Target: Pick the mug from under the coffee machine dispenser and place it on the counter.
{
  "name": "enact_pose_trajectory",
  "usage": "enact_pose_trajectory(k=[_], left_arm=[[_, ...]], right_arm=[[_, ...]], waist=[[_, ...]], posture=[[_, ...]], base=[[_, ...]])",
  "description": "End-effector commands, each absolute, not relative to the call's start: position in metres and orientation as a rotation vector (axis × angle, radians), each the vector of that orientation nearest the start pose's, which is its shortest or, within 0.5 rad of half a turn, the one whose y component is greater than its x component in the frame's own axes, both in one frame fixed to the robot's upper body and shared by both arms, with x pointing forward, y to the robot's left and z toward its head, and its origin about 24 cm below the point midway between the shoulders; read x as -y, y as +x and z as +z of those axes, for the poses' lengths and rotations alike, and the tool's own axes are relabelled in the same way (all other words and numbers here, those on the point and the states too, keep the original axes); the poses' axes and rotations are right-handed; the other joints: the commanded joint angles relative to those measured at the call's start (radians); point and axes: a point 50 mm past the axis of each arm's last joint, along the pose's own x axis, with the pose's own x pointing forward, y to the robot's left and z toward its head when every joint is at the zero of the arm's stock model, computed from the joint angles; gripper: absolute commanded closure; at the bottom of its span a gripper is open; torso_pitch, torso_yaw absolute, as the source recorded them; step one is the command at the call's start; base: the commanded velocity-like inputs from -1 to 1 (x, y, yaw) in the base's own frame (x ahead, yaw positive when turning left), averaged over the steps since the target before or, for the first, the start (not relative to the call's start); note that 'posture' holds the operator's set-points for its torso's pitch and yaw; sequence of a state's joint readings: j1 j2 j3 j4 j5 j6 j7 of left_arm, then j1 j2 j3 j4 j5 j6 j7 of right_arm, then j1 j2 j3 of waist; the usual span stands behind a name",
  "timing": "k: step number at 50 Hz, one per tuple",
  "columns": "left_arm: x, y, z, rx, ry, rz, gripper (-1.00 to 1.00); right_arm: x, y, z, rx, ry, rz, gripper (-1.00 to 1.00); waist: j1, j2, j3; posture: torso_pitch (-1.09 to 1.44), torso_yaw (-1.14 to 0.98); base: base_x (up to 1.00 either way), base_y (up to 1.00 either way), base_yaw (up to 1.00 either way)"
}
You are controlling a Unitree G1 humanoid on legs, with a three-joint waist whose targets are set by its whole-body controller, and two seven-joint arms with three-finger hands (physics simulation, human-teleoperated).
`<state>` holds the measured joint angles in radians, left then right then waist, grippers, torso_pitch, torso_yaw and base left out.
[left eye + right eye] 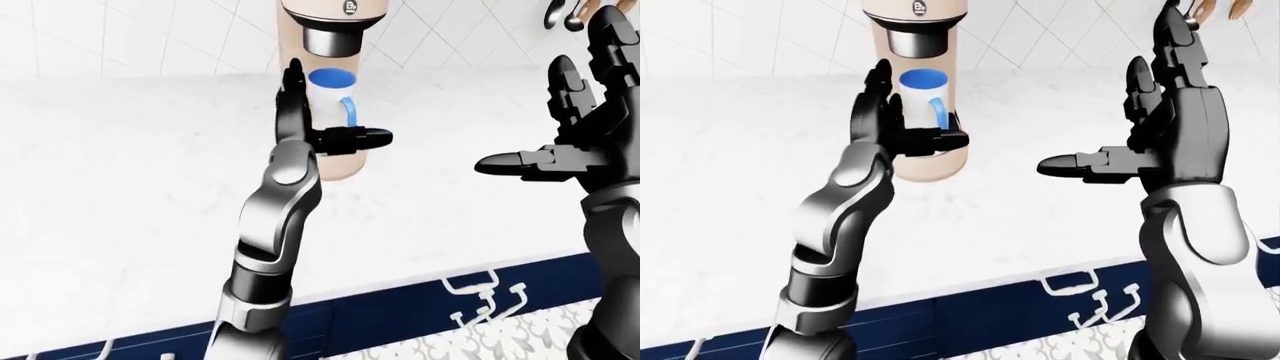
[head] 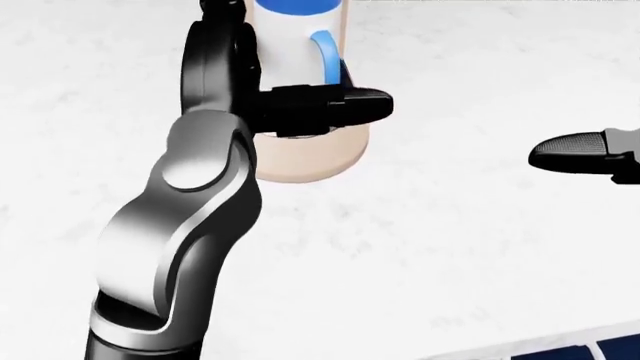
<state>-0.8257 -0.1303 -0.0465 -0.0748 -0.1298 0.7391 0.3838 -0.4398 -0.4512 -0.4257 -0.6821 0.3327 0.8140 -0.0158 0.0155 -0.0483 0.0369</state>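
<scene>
Your landmark here is the coffee machine [image 1: 915,90], the beige unit standing on the white counter [image 1: 120,187] near the top of both eye views. The mug [image 1: 331,96], white with a blue inside and a blue handle, sits on the machine's round beige base directly under the dark dispenser head [image 1: 332,39], with its handle turned to the right of the view. Your left hand [image 1: 318,120] is up against that mug: the fingers [image 1: 292,94] stand upright along the mug's left side, and the thumb [image 1: 355,138] reaches across the machine's base just below the handle, toward the right. From these views the hand brackets the mug on two sides, but you cannot tell whether the fingers are actually pressing on it, so treat the grip as uncertain. The mug stands level on the base and upright under the dispenser. Your right hand [image 1: 1160,127] is well to the right of the coffee machine, raised above the counter with nothing in it, its fingers [image 1: 1170,45] spread wide and pointing up and its thumb [image 1: 1080,163] stretched left toward the machine. Below the machine, along the counter's near edge, you can see dark blue cabinet fronts [image 1: 400,315] with pale handles [image 1: 1072,283].
</scene>
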Motion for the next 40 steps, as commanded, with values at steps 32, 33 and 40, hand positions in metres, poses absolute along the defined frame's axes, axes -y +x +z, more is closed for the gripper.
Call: enact_pose_trajectory(k=[32, 33, 40], left_arm=[[-0.042, 0.363, 0.24, 0.212, -0.08, 0.008, 0.97], [-0.042, 0.363, 0.239, 0.212, -0.08, 0.009, 0.98], [-0.041, 0.361, 0.24, 0.214, -0.086, 0.001, 1.0]], right_arm=[[0.235, 0.234, 0.278, 0.484, -0.146, -0.147, -1.0], [0.235, 0.234, 0.278, 0.484, -0.146, -0.147, -1.0], [0.235, 0.234, 0.278, 0.484, -0.147, -0.148, -1.0]], waist=[[-0.001, -0.009, -0.028], [-0.001, -0.009, -0.029], [-0.003, -0.009, -0.03]], posture=[[0.0, 0.0], [0.0, 0.0], [0.0, 0.0]], base=[[0.0, 0.0, 0.0], [0.0, 0.0, 0.0], [0.0, 0.0, 0.0]])
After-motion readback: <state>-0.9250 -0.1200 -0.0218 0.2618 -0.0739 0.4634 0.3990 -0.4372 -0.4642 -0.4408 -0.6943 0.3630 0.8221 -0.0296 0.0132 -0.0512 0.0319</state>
